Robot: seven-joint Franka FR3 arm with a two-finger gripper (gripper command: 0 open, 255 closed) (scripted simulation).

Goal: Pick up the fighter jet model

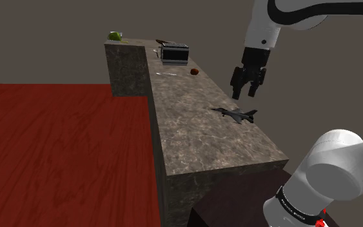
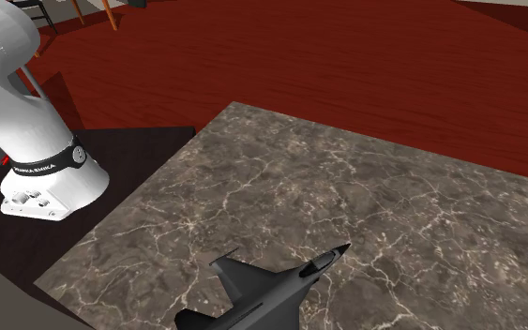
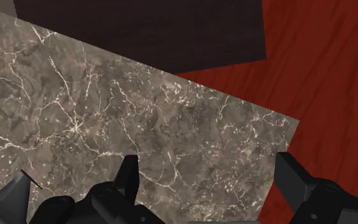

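In the wrist view the pincer (image 3: 206, 167) sits closest to the lens, its two black fingers (image 3: 130, 173) spread wide apart. Between them there is only bare marbled tabletop (image 3: 107, 108), and they pinch nothing. The shoulder view shows the same spread pincer (image 1: 245, 91) hanging in the air on the white arm (image 1: 267, 26), pointing down, clear of the tabletop (image 1: 193, 135).

The fighter jet model (image 1: 236, 115), dark grey, lies flat on the tabletop below the pincer and a little toward the shoulder view's left, apart from the fingers. It rests close to the tabletop's edge on the shoulder view's right, with its nose toward that view's left. In the second exterior view the fighter jet model (image 2: 269, 286) lies at the bottom edge, partly cut off, its nose aimed up and to that view's right across the tabletop (image 2: 365, 178).

Beyond the tabletop's near end stands the dark stand (image 1: 238, 201), carrying the arm's white base (image 2: 41, 178). A red wooden floor (image 1: 57, 155) spreads alongside.

Far down the tabletop, well apart from the jet, stands a dark boxy thing (image 1: 175, 53) with a pale band. Whether it holds anything cannot be told. A small brown lump (image 1: 194, 71) lies just beside it, and a green thing (image 1: 115, 36) sits at the far corner.
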